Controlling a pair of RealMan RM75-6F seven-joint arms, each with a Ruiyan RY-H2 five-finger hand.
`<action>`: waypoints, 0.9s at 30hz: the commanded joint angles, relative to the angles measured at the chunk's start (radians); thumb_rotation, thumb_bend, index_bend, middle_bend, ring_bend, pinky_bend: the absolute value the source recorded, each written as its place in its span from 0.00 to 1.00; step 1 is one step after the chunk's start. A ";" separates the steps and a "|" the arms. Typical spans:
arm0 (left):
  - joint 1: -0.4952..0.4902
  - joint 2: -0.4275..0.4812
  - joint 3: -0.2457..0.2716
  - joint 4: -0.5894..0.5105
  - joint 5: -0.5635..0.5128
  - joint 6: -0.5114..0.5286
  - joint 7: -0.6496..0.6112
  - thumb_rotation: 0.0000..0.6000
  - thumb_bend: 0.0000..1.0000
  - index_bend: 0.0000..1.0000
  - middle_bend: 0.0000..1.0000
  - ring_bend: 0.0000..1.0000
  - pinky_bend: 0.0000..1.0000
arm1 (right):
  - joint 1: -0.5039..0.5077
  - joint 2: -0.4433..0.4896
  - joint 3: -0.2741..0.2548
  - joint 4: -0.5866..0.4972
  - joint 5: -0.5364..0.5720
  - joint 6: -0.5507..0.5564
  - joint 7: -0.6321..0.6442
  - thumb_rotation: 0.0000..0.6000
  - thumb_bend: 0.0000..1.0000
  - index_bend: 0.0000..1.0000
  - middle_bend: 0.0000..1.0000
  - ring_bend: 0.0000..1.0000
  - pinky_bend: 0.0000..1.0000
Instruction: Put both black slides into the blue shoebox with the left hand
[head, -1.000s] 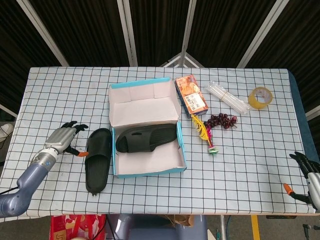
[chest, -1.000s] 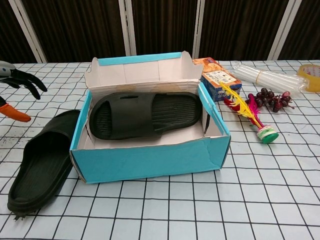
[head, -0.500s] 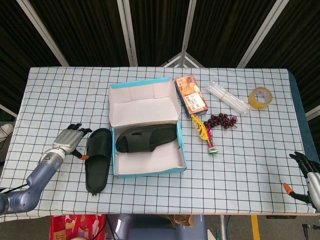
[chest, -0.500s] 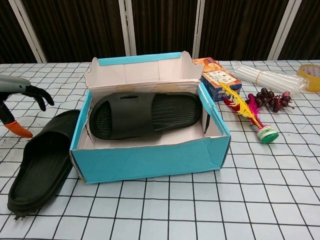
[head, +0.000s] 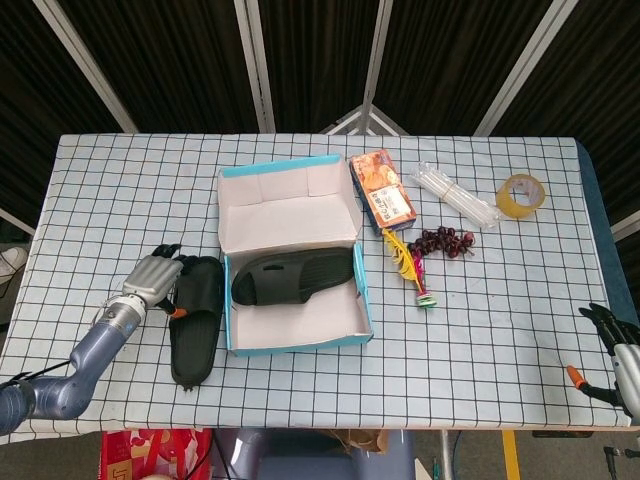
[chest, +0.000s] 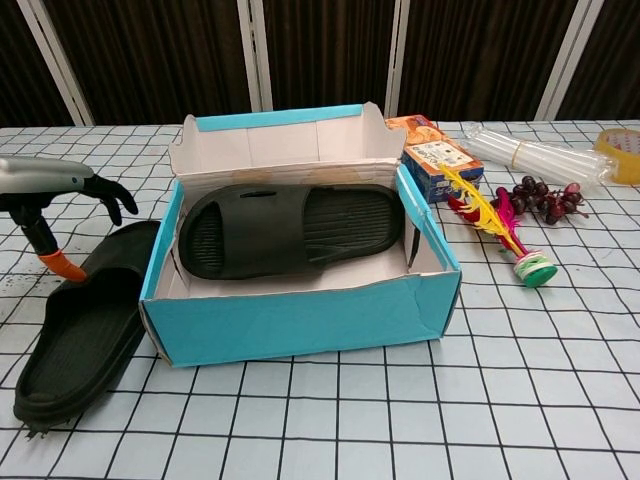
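Left hand (head: 155, 276) spread, holding nothing, poised at the upper left edge of the loose black slide (head: 196, 318); orange-tipped thumb just beside its rim. Second black slide (head: 293, 276) farther right, lying inside the blue shoebox (head: 300, 342). Right hand (head: 612, 339) well apart, at the table's far right edge, fingers parted and bare.
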 joint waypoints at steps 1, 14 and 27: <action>-0.001 -0.013 0.009 0.011 0.016 -0.008 0.003 0.96 0.10 0.19 0.21 0.00 0.05 | 0.000 0.000 0.001 0.001 0.003 -0.002 -0.001 1.00 0.31 0.15 0.11 0.18 0.14; -0.004 0.019 0.020 -0.028 0.022 -0.007 0.021 0.94 0.09 0.17 0.17 0.00 0.05 | -0.001 0.001 0.001 -0.004 -0.003 0.004 -0.004 1.00 0.31 0.15 0.11 0.18 0.14; -0.025 0.033 0.023 -0.048 -0.013 -0.037 0.028 0.87 0.05 0.13 0.13 0.00 0.03 | -0.017 0.004 -0.015 -0.011 -0.021 0.016 -0.013 1.00 0.31 0.15 0.11 0.18 0.14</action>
